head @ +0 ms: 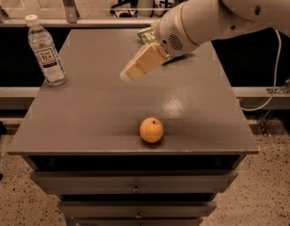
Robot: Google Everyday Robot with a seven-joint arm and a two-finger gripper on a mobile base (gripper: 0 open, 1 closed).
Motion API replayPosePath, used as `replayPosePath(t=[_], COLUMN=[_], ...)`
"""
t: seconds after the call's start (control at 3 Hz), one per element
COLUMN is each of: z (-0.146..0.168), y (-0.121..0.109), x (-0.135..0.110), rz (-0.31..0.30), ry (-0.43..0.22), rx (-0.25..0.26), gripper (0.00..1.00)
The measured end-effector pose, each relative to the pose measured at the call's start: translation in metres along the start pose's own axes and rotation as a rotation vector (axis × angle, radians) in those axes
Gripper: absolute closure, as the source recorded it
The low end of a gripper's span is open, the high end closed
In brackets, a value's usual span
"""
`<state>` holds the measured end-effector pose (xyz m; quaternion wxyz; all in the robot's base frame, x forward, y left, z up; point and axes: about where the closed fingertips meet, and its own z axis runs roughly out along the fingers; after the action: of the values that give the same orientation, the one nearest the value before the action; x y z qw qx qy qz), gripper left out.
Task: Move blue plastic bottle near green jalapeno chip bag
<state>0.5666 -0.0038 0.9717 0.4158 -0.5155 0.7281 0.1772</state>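
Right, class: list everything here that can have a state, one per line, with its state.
blue plastic bottle: upright, capped, at table left rear.
green jalapeno chip bag: lying at rear, mostly hidden by arm.
orange: resting near front edge.
gripper: above table centre, clear of bottle.
drawers: shut.

Grey table (98, 107) with three things on top.
Blue plastic bottle (45, 51) upright far left; orange (151, 130) near the front edge; green jalapeno chip bag (145, 34) at the back; gripper (128, 74) above the middle.
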Motion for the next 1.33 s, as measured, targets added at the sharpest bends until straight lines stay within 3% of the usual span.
replayPosePath(t=[0.33,0.67,1.33], z=[0.037,0.037,0.117], y=[0.001,0.001,0.022], x=[-0.028,-0.029,-0.06], rz=[0.054,0.053,0.029], ry=[-0.097,-0.097,-0.226], rx=[0.015,0.015,-0.113], gripper=[0.0,0.0,0.0])
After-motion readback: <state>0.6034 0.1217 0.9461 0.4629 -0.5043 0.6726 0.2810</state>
